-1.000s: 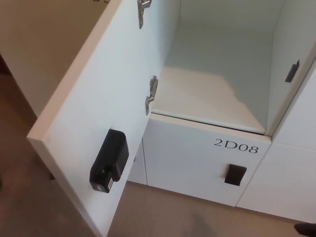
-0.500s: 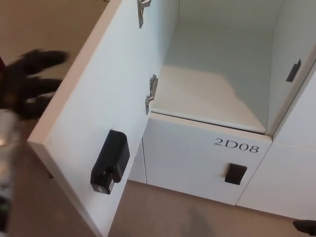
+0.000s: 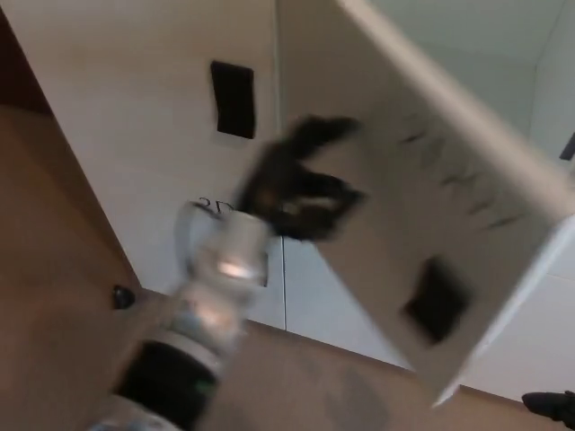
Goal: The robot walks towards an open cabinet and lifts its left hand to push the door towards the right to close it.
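Left hand (image 3: 301,184) — fingers spread, holding nothing, laid against the outer face of the door (image 3: 431,189); actual contact blurred, likely touching. Risk: the spread fingers could slide off the door's face or get caught toward its hinge side, leaving the door short of shut. Door — part-swung, angled across the open cabinet (image 3: 467,36), its dark handle (image 3: 437,299) below and right of the hand. Neighbouring locker (image 3: 135,117) — left of the door, closed. Right hand — just in view at the bottom-right corner.
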Controlling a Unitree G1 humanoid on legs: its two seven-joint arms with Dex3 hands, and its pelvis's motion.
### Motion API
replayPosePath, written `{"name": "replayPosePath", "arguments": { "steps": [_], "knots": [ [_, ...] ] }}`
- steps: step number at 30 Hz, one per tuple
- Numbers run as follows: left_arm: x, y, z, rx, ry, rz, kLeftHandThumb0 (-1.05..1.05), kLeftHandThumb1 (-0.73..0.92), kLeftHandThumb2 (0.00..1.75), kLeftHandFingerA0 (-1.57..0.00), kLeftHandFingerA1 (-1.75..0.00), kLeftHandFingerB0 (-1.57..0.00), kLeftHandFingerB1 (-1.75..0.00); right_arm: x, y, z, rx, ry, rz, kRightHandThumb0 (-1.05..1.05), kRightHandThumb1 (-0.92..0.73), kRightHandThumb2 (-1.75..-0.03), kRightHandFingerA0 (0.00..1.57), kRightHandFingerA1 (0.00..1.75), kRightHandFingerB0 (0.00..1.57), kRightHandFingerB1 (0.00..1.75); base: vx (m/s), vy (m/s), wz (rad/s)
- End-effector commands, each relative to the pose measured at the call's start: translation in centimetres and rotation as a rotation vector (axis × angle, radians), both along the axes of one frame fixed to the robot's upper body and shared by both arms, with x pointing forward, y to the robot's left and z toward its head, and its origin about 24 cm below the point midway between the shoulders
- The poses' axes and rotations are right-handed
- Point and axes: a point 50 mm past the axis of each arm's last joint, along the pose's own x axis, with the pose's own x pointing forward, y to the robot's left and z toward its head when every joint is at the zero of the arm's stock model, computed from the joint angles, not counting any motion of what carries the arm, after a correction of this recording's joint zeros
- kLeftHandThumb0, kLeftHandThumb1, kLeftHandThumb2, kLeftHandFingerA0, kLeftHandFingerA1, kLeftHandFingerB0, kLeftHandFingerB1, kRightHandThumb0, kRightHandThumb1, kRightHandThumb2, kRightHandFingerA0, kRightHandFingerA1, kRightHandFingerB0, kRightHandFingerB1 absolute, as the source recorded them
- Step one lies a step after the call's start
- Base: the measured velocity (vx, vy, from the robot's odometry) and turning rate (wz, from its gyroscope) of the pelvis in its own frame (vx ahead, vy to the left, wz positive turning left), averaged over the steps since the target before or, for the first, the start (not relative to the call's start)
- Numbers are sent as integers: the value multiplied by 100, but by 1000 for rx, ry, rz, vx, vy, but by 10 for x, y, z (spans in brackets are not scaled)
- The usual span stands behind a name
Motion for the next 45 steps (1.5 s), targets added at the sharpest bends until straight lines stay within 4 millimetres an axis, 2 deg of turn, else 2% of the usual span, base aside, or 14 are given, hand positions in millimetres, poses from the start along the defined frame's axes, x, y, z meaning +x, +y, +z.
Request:
{"name": "replayPosePath", "arguments": {
  "steps": [1, 3, 4, 6, 7, 10, 11, 24, 25, 29, 30, 36, 41, 45],
  "knots": [
    [-225, -225, 107, -152, -359, -1079, 100, 92, 145, -29, -109, 0, -89, 17, 9, 5, -15, -22, 74, -35, -69, -59, 68, 53, 54, 45, 0, 0, 0],
    [-237, -224, 109, -167, -384, -1125, 100, 92, 145, -29, -109, 0, -89, 18, 8, 6, -20, -22, 76, -35, -69, -59, 68, 53, 54, 45, 0, 0, -12],
    [-245, -220, 107, -172, -409, -1148, -40, 62, 59, -61, -53, -50, -44, 24, 2, 0, 20, 126, -289, -80, -33, -78, 78, 54, 73, 53, 0, 0, -11],
    [-247, -219, 107, -172, -412, -1150, -40, 62, 59, -61, -53, -50, -44, 23, 3, -2, 39, 180, -381, -80, -33, -78, 78, 54, 73, 53, 0, 0, 4],
    [-245, -217, 104, -171, -406, -1140, -43, 48, 81, -57, -63, -45, -56, 25, 3, 2, 11, 109, -243, -32, -68, -60, 62, 48, 50, 43, 0, 0, 0],
    [-236, -212, 102, -163, -388, -1118, -44, 51, 85, -55, -61, -43, -56, 22, 11, 8, -26, -3, 65, -33, -69, -60, 63, 50, 53, 45, 0, 0, 0],
    [-229, -209, 101, -151, -390, -1095, -40, 62, 59, -62, -53, -50, -44, 23, 12, 8, -21, -5, 63, -32, -68, -60, 62, 49, 52, 44, 0, 0, 0],
    [-167, -148, 49, -52, -249, -845, -30, 64, 58, -56, -73, -45, -62, 28, 17, 10, -43, -20, 42, -26, -65, -58, 72, 50, 61, 46, 0, 0, 0],
    [-156, -127, 31, -15, -213, -779, -46, 63, 59, -67, -52, -55, -48, 24, 16, 9, -42, -27, 51, -32, -66, -60, 70, 50, 59, 46, 0, 0, 0],
    [-137, -64, -11, 72, -114, -611, -49, 51, 91, -65, -65, -48, -59, 21, 14, 12, -51, 1, 122, -38, -69, -61, 61, 49, 52, 43, 0, 0, 0],
    [-135, -46, -22, 89, -75, -562, -62, 60, 58, -70, -51, -65, -51, 21, 13, 12, -51, 3, 127, -38, -69, -61, 61, 49, 52, 43, 0, 0, 0],
    [-138, 38, -61, 164, 88, -325, -38, 58, 58, -69, -53, -60, -57, 24, 7, 11, -40, 6, 89, -34, -68, -59, 68, 51, 56, 45, 0, 0, 0],
    [-157, 175, -114, 248, 295, 159, -39, 58, 57, -70, -67, -51, -82, 27, -1, 6, -18, 42, 25, -32, -66, -59, 68, 49, 57, 44, 0, 0, 0],
    [-166, 205, -119, 222, 332, 305, -39, 59, 58, -69, -68, -48, -83, 26, -3, 4, -17, 51, 8, -32, -67, -59, 67, 49, 56, 44, 0, 0, 0]
  ]
}}
